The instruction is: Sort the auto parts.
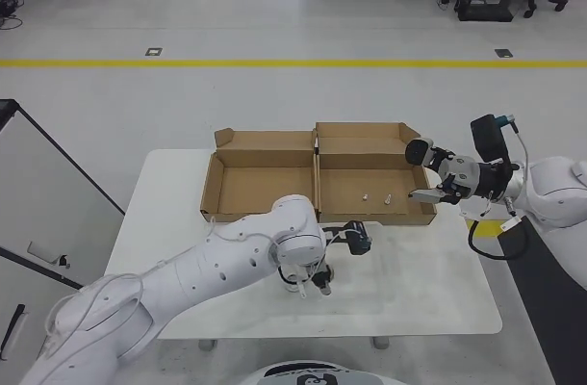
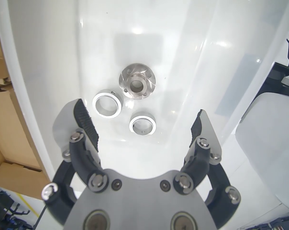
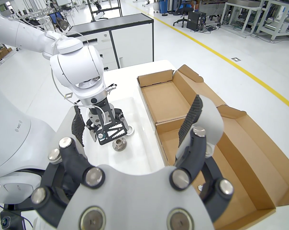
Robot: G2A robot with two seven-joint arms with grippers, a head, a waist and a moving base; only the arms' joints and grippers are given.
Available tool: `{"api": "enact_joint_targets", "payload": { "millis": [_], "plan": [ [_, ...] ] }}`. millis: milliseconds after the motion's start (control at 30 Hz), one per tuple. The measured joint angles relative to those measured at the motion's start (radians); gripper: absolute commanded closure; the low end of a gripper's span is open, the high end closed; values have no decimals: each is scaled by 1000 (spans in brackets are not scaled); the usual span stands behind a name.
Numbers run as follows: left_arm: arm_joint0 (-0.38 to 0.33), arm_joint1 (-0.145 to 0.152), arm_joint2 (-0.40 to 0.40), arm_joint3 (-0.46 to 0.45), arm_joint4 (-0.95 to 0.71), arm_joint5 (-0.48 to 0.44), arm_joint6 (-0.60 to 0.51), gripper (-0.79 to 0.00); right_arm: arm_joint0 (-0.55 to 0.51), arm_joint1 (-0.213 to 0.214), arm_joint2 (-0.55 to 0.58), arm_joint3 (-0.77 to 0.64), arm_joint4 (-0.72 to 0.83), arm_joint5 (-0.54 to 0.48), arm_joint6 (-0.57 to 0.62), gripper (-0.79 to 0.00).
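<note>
Three metal parts lie close together in a white tray on the table: a flanged hub point(image 2: 137, 84), a wide ring collar point(image 2: 108, 102) and a smaller ring point(image 2: 142, 125). My left gripper point(image 2: 140, 107) hangs open just above them, fingers either side of the smaller ring, touching nothing. In the right wrist view the left gripper point(image 3: 108, 130) stands over the hub point(image 3: 119, 144). My right gripper point(image 1: 417, 173) is open and holds nothing, above the right end of the right cardboard box point(image 1: 351, 183), where two small metal parts point(image 1: 366, 197) lie.
The left cardboard box point(image 1: 260, 188) sits beside the right one at the table's back, flaps point(image 1: 265, 144) folded outward. The left arm point(image 1: 226, 260) stretches across the table's front left. A grey cabinet point(image 1: 43, 212) stands to the left.
</note>
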Motion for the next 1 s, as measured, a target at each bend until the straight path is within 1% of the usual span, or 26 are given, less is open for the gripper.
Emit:
{"api": "enact_joint_targets", "payload": {
  "millis": [333,533,767,800,867,900,933,1000],
  "plan": [
    [-22,-40,26,74,-4,-1,35,-785,0,0,0,0,0,0,0,-785],
    [-24,-53,32,110,0,-16,54,-785,0,0,0,0,0,0,0,-785],
    [-12,-59,38,133,23,-27,79,-785,0,0,0,0,0,0,0,-785],
    [-10,-60,38,135,26,-28,80,-773,0,0,0,0,0,0,0,-785],
    [-6,-60,37,139,34,-29,83,-714,0,0,0,0,0,0,0,-785],
    [-5,-60,37,139,36,-31,85,-616,0,0,0,0,0,0,0,-785],
    [-2,-60,36,140,40,-32,86,-588,0,0,0,0,0,0,0,-785],
    [0,-59,33,140,45,-35,86,-616,0,0,0,0,0,0,0,-785]
  ]
}}
